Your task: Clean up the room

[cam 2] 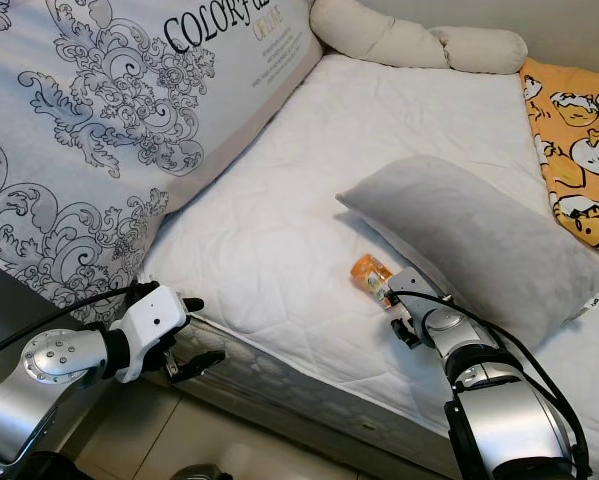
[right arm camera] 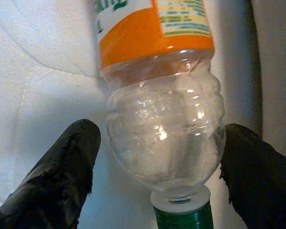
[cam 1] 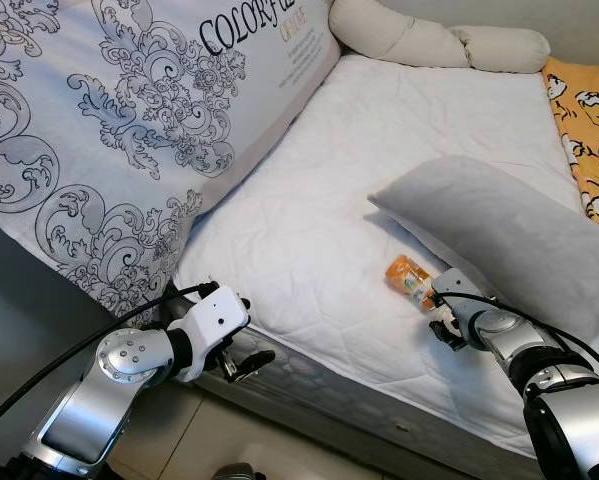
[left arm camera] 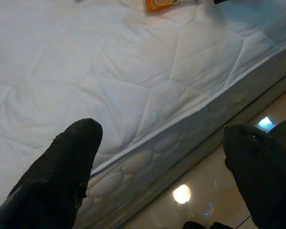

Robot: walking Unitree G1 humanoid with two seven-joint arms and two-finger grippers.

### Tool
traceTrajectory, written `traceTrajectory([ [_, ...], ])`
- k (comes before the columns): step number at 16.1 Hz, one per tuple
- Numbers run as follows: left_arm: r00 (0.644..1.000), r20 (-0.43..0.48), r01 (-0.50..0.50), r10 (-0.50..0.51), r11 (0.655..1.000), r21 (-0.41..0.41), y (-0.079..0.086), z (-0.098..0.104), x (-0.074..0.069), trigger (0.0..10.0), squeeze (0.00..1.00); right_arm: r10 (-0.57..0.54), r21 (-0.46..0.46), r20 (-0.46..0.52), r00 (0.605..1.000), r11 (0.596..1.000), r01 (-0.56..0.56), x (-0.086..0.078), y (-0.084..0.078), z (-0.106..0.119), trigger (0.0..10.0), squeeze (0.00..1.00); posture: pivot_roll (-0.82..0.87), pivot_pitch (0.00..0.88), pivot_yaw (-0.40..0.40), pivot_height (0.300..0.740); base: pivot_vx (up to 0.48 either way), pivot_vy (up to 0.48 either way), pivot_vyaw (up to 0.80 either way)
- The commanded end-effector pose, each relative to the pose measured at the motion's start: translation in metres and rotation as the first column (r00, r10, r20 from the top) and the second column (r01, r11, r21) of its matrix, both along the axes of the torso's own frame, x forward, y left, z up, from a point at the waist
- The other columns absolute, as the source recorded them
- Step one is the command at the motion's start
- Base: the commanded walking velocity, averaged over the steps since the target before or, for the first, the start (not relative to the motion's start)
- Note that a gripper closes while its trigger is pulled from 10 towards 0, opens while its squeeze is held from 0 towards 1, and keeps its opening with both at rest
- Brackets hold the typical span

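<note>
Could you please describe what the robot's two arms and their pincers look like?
Both arms are silver metal with rounded joints and black cables looped alongside. The left arm ends in a white wrist housing before the left pincer. Each has two long matte-black fingers, as on the right pincer.

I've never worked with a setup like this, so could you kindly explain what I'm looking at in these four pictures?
This is a humanoid robot with two silver arms, each ending in a pincer of two black fingers. The two wide pictures come from cameras in its head, looking down at a bed with a white mattress. On it lie a grey pillow, a large patterned pillow and a small plastic bottle with an orange label, lying on its side.

The other two pictures come from cameras on the wrists. The right pincer is open, with a finger on either side of the bottle; it has not closed on it. The left pincer is open at the mattress edge, holding nothing.
</note>
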State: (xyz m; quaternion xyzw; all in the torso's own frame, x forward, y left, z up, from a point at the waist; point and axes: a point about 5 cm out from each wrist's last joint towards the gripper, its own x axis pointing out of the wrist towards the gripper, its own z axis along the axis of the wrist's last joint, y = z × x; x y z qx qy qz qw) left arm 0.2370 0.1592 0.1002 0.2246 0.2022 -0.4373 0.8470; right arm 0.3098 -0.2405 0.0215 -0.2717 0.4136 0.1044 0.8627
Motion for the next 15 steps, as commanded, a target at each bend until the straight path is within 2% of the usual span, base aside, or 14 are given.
traceTrajectory([
  [1,1.0,0.017,0.002,-0.002,1.0,0.006,0.001,0.006,0.003,10.0,0.72,0.0,0.033,-0.008,1.0,0.999,0.001,0.002,0.004,0.001,0.0,0.0,0.2,0.0,0.038,0.74,0.0,0.0,0.0],
  [6,1.0,0.007,0.023,-0.023,1.0,0.009,-0.002,0.006,0.008,10.0,0.72,-0.038,0.059,-0.012,0.999,0.997,0.039,0.0,0.003,-0.001,0.0,0.0,0.2,0.0,0.03,0.74,0.0,0.0,0.0],
  [8,1.0,0.013,0.019,-0.019,1.0,0.009,-0.003,0.007,0.01,10.0,0.72,-0.066,0.103,-0.001,0.998,0.993,0.066,0.0,0.005,-0.001,0.0,0.0,0.2,0.0,0.027,0.74,0.0,0.0,0.0],
  [10,1.0,0.026,-0.012,0.012,1.0,-0.006,-0.003,0.005,0.015,10.0,0.71,-0.078,0.184,0.032,0.996,0.98,0.071,0.003,0.011,0.001,0.0,0.0,0.17,0.0,0.027,0.74,0.0,0.0,0.0],
  [14,0.998,0.041,-0.041,0.043,0.999,-0.036,-0.007,0.004,0.023,10.0,0.71,-0.1,0.237,0.059,0.993,0.968,0.083,0.002,0.011,0.0,0.0,0.0,0.13,0.0,0.025,0.74,0.0,0.0,0.0],
  [15,0.997,0.045,-0.056,0.058,0.997,-0.056,-0.009,0.004,0.026,10.0,0.51,-0.126,0.285,0.081,0.989,0.953,0.098,0.002,0.014,-0.001,0.0,0.0,0.12,0.0,0.022,0.74,0.0,0.0,0.0],
])
